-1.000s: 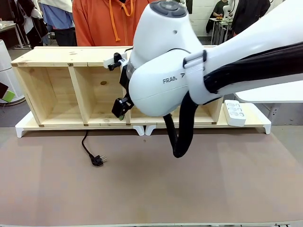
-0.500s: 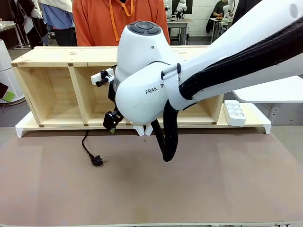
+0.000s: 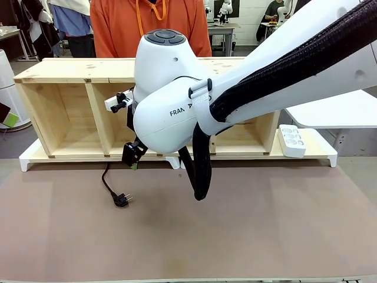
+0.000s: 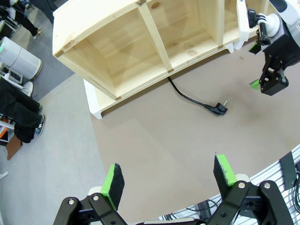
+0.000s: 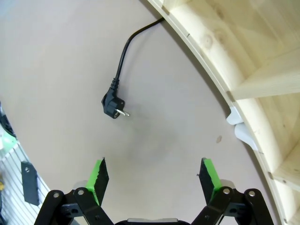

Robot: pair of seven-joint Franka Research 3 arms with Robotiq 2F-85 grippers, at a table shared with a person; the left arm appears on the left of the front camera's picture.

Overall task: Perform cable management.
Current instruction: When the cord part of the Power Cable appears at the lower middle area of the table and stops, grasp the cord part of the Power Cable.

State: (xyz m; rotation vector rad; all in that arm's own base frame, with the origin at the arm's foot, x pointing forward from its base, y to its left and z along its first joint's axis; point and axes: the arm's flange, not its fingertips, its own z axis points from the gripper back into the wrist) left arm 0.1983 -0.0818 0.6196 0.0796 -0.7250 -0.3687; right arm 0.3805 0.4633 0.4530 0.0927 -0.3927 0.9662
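Hovering above the brown worktop (image 3: 265, 224), the right claw (image 5: 153, 174) has its two green-padded fingers spread wide with nothing between them. In its own wrist view the bare worktop lies between the fingertips, and the cable's round black plug (image 5: 112, 106) sits farther ahead and a little toward the left finger, apart from both pads. The cable (image 5: 120, 61) is a thin black cord. It comes out from under the lower front edge of the wooden shelf (image 3: 88, 68), close to the divider between the shelf's two leftmost compartments. From there it curves a short way over the worktop and ends at the plug, whose two pins point right, roughly along the shelf.

The shelf lies on its side along the far half of the worktop, open compartments facing the robot, raised on white feet. In the front view the right arm reaches across the middle from the right, its thick black sleeved hose (image 3: 200, 171) hanging in a loop below it. Its wrist is low in front of the shelf, near the plug.

The left claw (image 4: 168, 176) hangs higher, near the worktop's left edge, fingers likewise spread and empty, well apart from the cable. A white power strip (image 3: 293, 140) leans at the shelf's right end. A person in an orange hoodie (image 3: 118, 26) stands behind the shelf.
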